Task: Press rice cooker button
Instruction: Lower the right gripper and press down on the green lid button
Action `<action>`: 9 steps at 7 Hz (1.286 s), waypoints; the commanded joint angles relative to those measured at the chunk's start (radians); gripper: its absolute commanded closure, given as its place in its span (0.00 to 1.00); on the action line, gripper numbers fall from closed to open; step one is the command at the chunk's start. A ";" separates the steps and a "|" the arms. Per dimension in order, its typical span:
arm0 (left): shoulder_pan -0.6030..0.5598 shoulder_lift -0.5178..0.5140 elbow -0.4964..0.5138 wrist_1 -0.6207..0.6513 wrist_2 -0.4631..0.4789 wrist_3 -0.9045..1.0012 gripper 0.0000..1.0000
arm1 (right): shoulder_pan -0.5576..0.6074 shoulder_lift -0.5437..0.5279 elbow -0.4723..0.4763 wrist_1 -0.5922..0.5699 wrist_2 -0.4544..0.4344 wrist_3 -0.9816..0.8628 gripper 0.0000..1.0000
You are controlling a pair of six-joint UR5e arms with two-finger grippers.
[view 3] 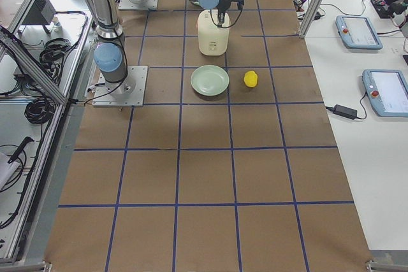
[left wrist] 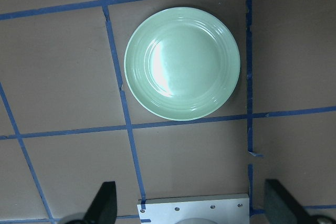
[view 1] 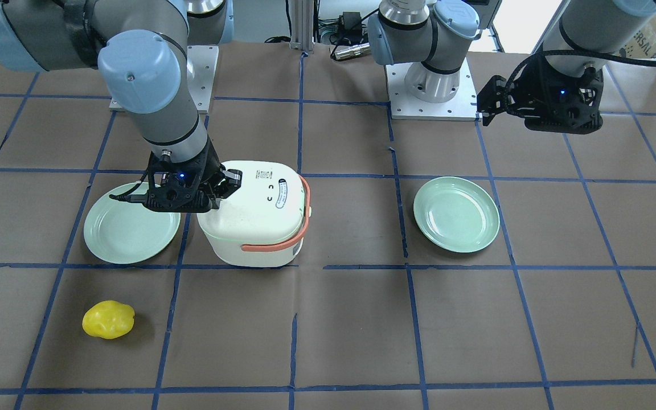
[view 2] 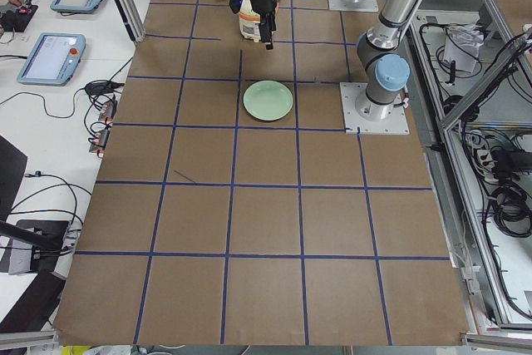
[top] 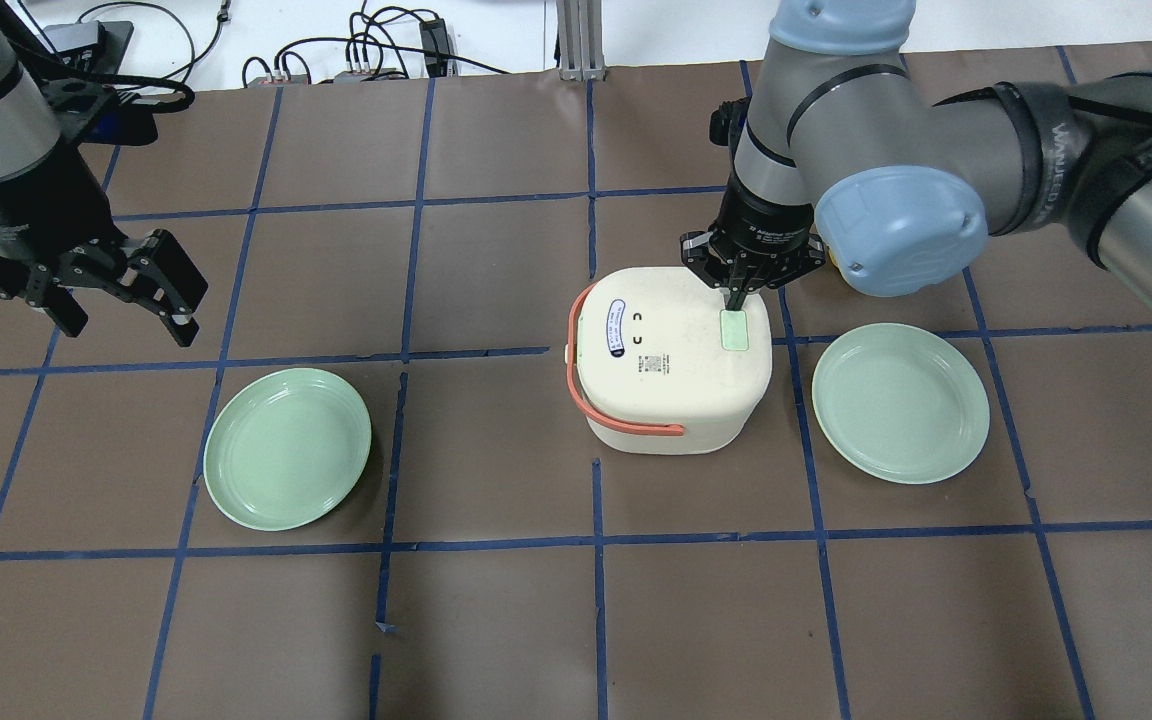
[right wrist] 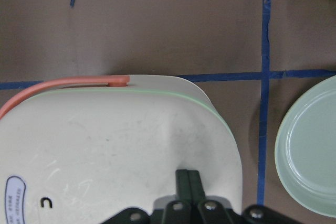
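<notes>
**Right gripper on the rice cooker lid, at the button**

From my console, the rice cooker (top: 671, 365) sits on the desk (top: 496, 620) near the middle, white, lid shut. Its orange handle (top: 596, 400) is folded down around the side away from the right arm. The button (top: 734, 331) is a pale green rectangle on the lid, close to the edge that faces the right-hand plate.

The right gripper (top: 739, 298) points straight down over the cooker. Its two fingers (right wrist: 188, 184) are pressed together with nothing between them. In the overhead view their tips meet the lid at the button's edge nearest the arm. I cannot tell from any view whether they are pushing it down or only touching it.

The left gripper (top: 126, 320) hangs above the desk, well apart from the cooker on its left side. Its jaws are spread wide and hold nothing.

One green plate (top: 900, 402) lies just beside the cooker on its right, not touching it. The other green plate (top: 287, 448) lies well apart on the cooker's left, roughly below the left gripper. A yellow lump (view 1: 108, 319), fruit-like, rests alone on the desk beyond the right-hand plate, on the side of the cooker away from the robot's base.
</notes>
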 commanded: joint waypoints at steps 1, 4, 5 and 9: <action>0.000 0.000 0.000 0.000 0.000 0.000 0.00 | 0.001 -0.013 -0.023 0.032 -0.004 0.005 0.89; 0.000 0.000 0.000 0.000 0.000 0.000 0.00 | 0.004 -0.031 0.009 0.050 0.008 0.034 0.89; 0.000 0.000 0.000 0.000 0.000 0.000 0.00 | 0.004 -0.030 0.026 0.049 0.022 0.034 0.89; 0.000 0.000 0.000 0.000 0.000 0.000 0.00 | -0.007 -0.016 0.017 0.040 0.023 0.029 0.88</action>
